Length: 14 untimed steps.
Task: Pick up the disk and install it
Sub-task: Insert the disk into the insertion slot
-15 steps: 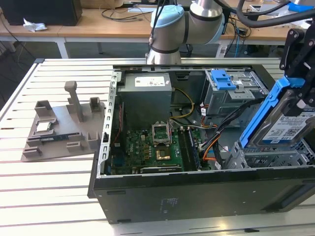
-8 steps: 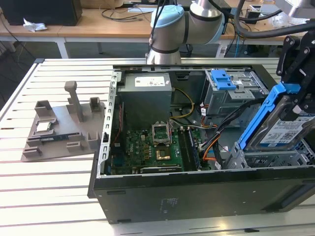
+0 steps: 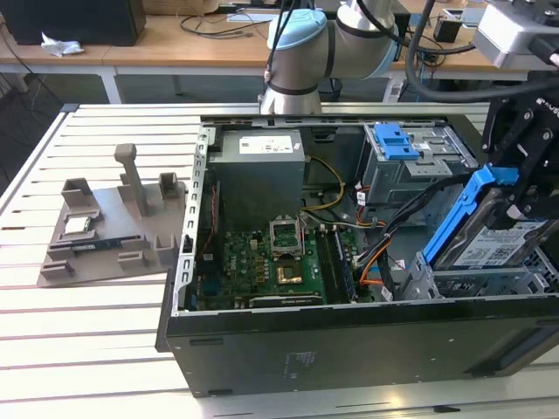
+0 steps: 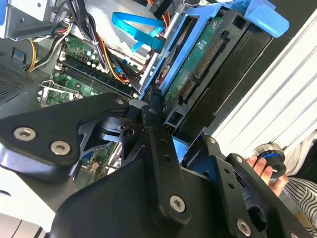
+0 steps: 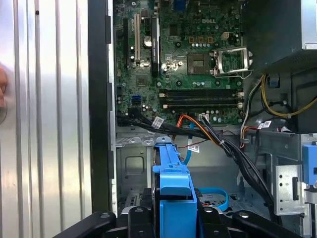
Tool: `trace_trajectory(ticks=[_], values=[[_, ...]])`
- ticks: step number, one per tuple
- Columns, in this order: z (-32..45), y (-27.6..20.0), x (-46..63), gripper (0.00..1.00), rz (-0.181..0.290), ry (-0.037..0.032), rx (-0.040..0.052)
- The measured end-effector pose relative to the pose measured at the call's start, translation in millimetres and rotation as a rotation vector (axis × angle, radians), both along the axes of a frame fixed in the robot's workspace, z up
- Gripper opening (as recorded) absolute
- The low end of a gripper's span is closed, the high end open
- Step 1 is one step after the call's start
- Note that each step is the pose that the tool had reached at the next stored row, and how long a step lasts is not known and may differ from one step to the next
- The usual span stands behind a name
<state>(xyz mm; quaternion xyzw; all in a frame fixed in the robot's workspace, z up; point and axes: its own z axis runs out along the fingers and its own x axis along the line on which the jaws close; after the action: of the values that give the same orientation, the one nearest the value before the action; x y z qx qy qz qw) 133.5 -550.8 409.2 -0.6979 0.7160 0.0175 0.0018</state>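
the gripper is clamping the disk by its blue frame, tilted over the computer case at the exterior view's right edge; it looks heavy, rigid, and shock-sensitive.

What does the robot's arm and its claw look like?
The arm is silver-grey tubes with a light blue cap at the joint, and black cables run beside it. The gripper is matte black, made of flat angular links joined by silver screws.
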Motion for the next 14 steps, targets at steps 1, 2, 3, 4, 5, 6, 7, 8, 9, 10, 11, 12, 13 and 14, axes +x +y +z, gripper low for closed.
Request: trace_trajectory(ticks=[1,2,3,4,5,6,7,8,9,10,11,12,13,14], values=[[-2.7,0.0,0.0,0.37,0.000,-0.0001,0.0000],[-6.3,0.0,0.0,0.37,0.000,-0.0001,0.0000],[-8.4,0.0,0.0,0.37,0.000,-0.0001,0.0000],[-10.0,0.0,0.0,0.37,0.000,-0.0001,-0.0001],[-10.6,0.0,0.0,0.37,0.000,0.0000,-0.0001],[-10.6,0.0,0.0,0.37,0.000,-0.0001,-0.0002],[-10.6,0.0,0.0,0.37,0.000,0.0000,-0.0003],[-10.6,0.0,0.0,0.37,0.000,-0.0001,-0.0003],[-10.7,0.0,0.0,0.37,0.000,-0.0001,-0.0003],[-10.6,0.0,0.0,0.37,0.000,0.0000,-0.0007],[-10.6,0.0,0.0,0.38,0.000,0.0000,-0.0007],[-10.6,0.0,0.0,0.44,0.000,-0.0001,-0.0009],[-10.7,0.0,0.0,0.44,0.000,0.0000,-0.0008],[-10.7,0.0,0.0,0.44,0.000,0.0000,-0.0009]])
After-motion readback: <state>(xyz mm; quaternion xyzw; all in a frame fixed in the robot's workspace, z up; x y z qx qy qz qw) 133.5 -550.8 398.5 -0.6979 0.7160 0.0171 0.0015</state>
